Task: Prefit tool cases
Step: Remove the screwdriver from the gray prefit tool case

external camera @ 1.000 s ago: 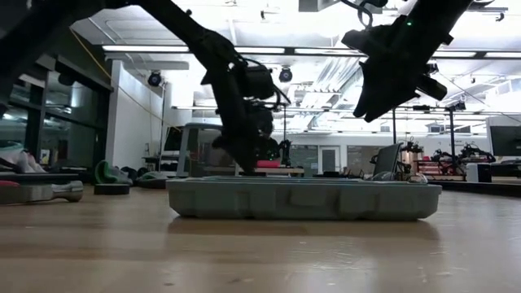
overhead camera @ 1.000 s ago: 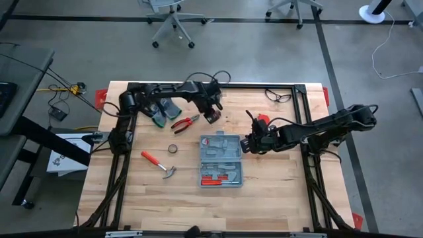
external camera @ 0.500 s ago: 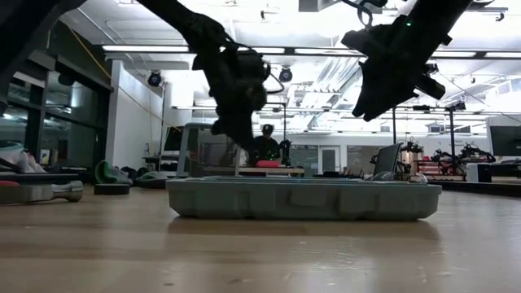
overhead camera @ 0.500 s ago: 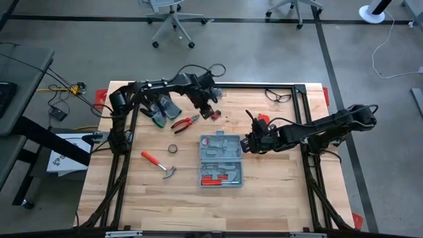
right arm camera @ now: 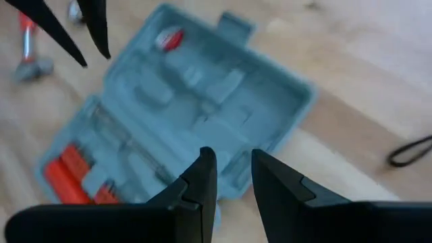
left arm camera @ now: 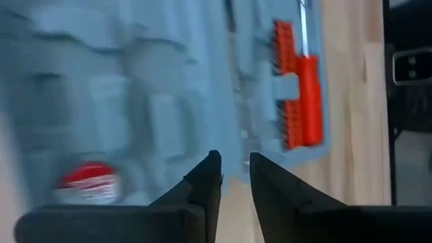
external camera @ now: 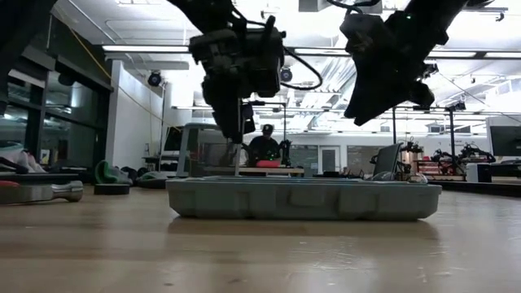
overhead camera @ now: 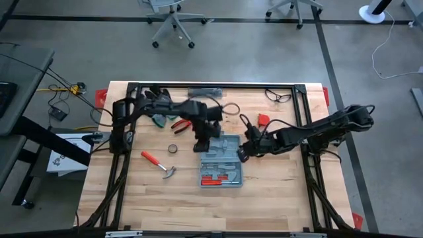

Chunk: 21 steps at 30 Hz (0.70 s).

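The blue-grey tool case (overhead camera: 221, 160) lies open and flat on the wooden table, its moulded recesses facing up. Red tools (left arm camera: 298, 101) fill the recesses at its near end, and a red-topped piece (right arm camera: 169, 37) sits near its far end. My left gripper (overhead camera: 200, 144) hangs open above the case's far left corner, fingers slanting down with nothing between them (left arm camera: 234, 169). My right gripper (overhead camera: 243, 153) is open too, above the case's right edge, and holds nothing (right arm camera: 233, 165). In the low view both grippers (external camera: 236, 130) (external camera: 358, 110) stand clear above the case (external camera: 301, 199).
Left of the case lie a red-handled hammer (overhead camera: 158, 164) and a small tape roll (overhead camera: 172, 149). Red pliers (overhead camera: 182, 123) and dark gloves (overhead camera: 158, 118) lie behind them. At the far edge are a long dark tool (overhead camera: 205, 91), glasses (overhead camera: 277, 97) and a small red object (overhead camera: 263, 119).
My left gripper has swung from the far side of the table beside the pliers toward the near edge. It has turned as it went and now stands above the case's far left corner. My right gripper has edged a little toward the case.
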Tool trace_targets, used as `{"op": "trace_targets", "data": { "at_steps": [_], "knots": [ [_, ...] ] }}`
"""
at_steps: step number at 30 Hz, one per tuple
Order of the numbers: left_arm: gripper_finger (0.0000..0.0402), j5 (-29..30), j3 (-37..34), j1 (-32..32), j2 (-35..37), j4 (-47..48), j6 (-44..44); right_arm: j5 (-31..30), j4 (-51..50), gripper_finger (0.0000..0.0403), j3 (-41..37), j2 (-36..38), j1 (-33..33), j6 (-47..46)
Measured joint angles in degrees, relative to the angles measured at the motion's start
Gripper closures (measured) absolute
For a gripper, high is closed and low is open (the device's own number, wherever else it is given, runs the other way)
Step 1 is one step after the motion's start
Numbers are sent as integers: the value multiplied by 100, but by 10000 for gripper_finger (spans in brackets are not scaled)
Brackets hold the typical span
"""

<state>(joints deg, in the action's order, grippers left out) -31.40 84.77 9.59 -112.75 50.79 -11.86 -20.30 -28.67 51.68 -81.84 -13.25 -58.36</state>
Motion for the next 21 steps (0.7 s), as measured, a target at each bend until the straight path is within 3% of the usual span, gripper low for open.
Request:
{"op": "trace_targets", "data": {
  "at_steps": [7,11,18,21],
  "knots": [
    [349,252,-289,-681,0,-697,797,448,302,315,-2,-402,-79,783],
    [357,1049,-337,-1119,0,-1209,1341,853,854,315,-2,-490,-113,1075],
    [363,1916,-337,-1603,0,-1869,1987,729,782,315,-2,-490,-606,1087],
    [363,2597,-335,-1778,0,-1981,2139,700,743,315,-2,-470,-720,1108]
  ]
}}
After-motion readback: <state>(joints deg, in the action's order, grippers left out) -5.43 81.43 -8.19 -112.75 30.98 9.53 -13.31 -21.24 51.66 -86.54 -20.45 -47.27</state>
